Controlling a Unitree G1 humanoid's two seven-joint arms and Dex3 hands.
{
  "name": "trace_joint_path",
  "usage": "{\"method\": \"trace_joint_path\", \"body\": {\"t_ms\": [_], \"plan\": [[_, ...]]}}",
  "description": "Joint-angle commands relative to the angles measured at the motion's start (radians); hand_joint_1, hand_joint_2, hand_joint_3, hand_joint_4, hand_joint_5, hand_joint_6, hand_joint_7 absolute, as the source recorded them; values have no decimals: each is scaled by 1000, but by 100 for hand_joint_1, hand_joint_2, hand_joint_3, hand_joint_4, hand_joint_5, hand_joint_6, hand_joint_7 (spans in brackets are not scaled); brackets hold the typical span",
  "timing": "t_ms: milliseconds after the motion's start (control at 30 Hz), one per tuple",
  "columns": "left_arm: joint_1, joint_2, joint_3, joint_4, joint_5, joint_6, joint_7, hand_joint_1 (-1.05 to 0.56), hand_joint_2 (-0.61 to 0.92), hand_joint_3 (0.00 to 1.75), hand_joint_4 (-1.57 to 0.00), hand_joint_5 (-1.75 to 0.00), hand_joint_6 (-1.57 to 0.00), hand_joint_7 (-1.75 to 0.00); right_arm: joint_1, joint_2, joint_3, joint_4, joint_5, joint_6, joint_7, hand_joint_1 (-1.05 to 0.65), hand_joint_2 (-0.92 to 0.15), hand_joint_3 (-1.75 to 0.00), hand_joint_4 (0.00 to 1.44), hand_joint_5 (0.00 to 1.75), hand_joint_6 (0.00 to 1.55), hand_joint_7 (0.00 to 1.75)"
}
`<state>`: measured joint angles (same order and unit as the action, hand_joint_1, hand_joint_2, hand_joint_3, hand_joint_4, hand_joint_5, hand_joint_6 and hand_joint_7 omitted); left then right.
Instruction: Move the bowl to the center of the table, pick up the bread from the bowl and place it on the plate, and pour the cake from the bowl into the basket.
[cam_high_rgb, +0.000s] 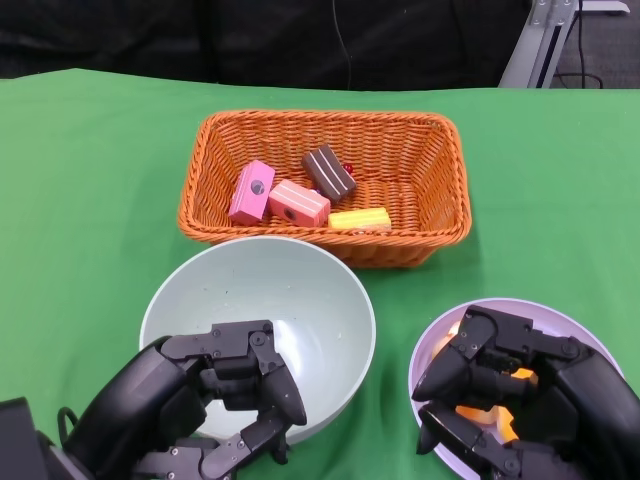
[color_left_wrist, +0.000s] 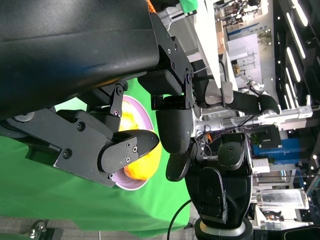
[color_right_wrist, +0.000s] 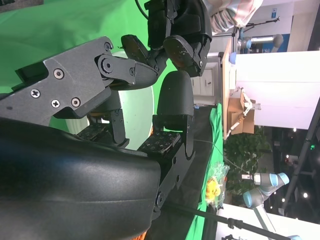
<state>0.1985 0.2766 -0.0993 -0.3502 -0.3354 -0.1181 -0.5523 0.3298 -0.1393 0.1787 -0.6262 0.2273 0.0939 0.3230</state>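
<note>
The left hand (cam_high_rgb: 215, 395) has its chunky black fingers held in the air above the near rim of the bowl (cam_high_rgb: 300, 290), not gripping the edge. The right hand (cam_high_rgb: 520, 395) hovers right over the plate (cam_high_rgb: 575, 322) with its fingers bent inward, and I honestly can't tell whether they're holding anything or just hanging there. The bowl is a smooth pale green-white round thing, glossy and empty inside, sitting just in front of the basket (cam_high_rgb: 325, 125). The plate is lilac, shallow and round, with the orange bread (cam_high_rgb: 505, 415) peeking out under the right hand's fingers. The basket is orange wicker, rectangular, tightly woven, and holds the cake pieces: two pink blocks (cam_high_rgb: 272, 197), a brown striped one (cam_high_rgb: 329, 171) and a yellow one (cam_high_rgb: 359, 218). All of it sits on a green cloth table (cam_high_rgb: 90, 180). The left wrist view shows the bread (color_left_wrist: 142, 162) as a glossy golden-orange lump on the lilac plate (color_left_wrist: 131, 183), much clearer than from the head. The right wrist view mostly shows the bowl's (color_right_wrist: 137, 112) pale wall behind the fingers.
</note>
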Motion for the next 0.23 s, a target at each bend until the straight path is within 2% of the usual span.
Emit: {"method": "trace_joint_path", "body": {"t_ms": [33, 133, 233], "plan": [[8, 7, 13, -10, 7, -14, -3, -15, 68, 80, -67, -158, -62, -134, 9, -5, 6, -23, 17, 3, -2, -14, -63, -87, 68, 150, 63, 131], [11, 1, 17, -1, 1, -26, -10, -15, 71, 81, -67, -158, -63, -135, 16, -3, 9, -26, 18, -2, -4, -14, -58, -103, 68, 156, 64, 134], [13, 1, 17, -1, 2, -29, -10, -16, 72, 80, -68, -159, -63, -136, 24, -2, 11, -30, 20, 0, -6, -13, -56, -110, 68, 157, 65, 136]]}}
